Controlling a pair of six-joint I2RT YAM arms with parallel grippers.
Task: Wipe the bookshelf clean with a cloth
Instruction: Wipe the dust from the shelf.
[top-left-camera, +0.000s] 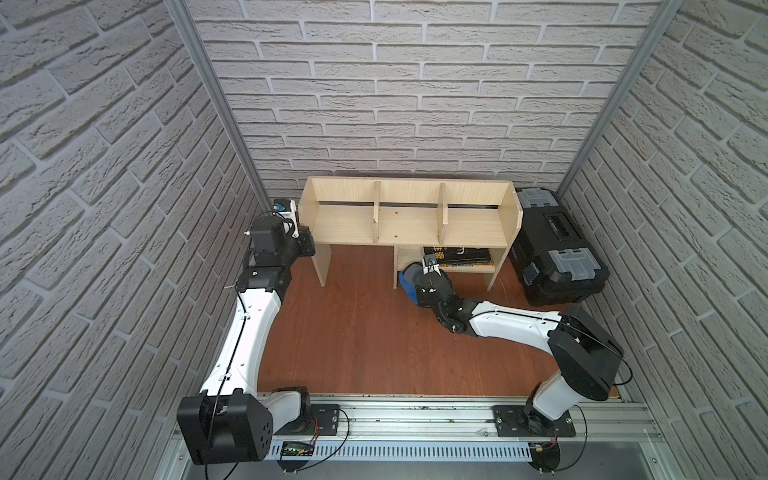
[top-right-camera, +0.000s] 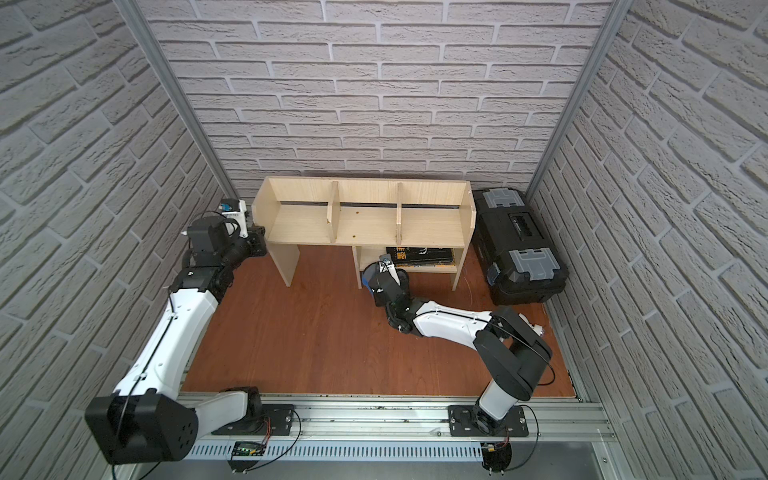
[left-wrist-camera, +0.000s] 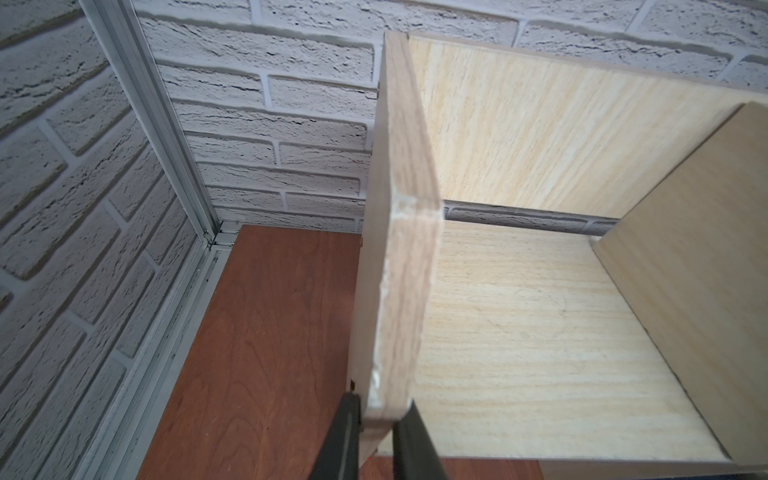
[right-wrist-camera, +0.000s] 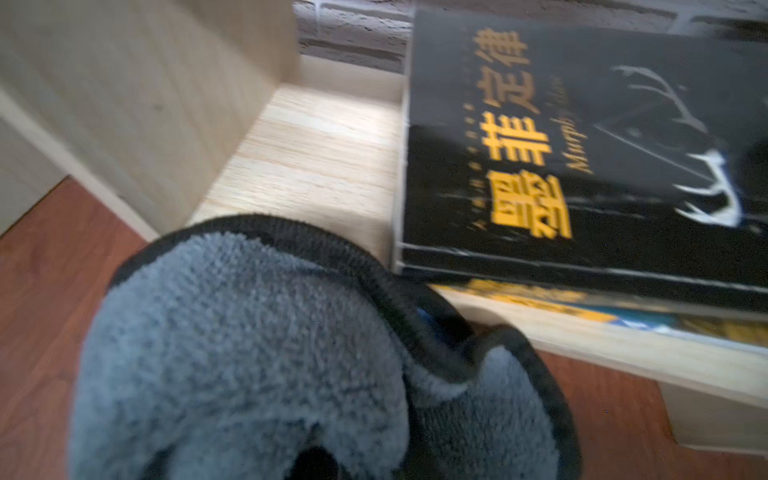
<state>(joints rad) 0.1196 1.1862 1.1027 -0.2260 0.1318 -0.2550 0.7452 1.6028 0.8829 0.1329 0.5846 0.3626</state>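
Observation:
The pale wood bookshelf (top-left-camera: 340, 222) (top-right-camera: 299, 224) stands against the back wall with three bare top compartments. My left gripper (left-wrist-camera: 380, 409) (top-left-camera: 307, 243) is shut on the front edge of its left end panel (left-wrist-camera: 399, 291), one finger on each face. My right gripper (top-left-camera: 424, 274) is low at the front of the lower shelf (right-wrist-camera: 316, 166), shut on the cloth (right-wrist-camera: 270, 353) (top-left-camera: 407, 284). The cloth shows grey with a dark trim and a little blue. It bunches over the fingers and hides them in the right wrist view.
A black book with yellow characters (right-wrist-camera: 582, 158) (top-left-camera: 457, 255) lies on other books on the lower shelf, right of the cloth. A black toolbox with grey latches (top-left-camera: 557, 249) (top-right-camera: 519, 245) stands right of the bookshelf. A white fitting (top-left-camera: 286, 206) sits in the back left corner.

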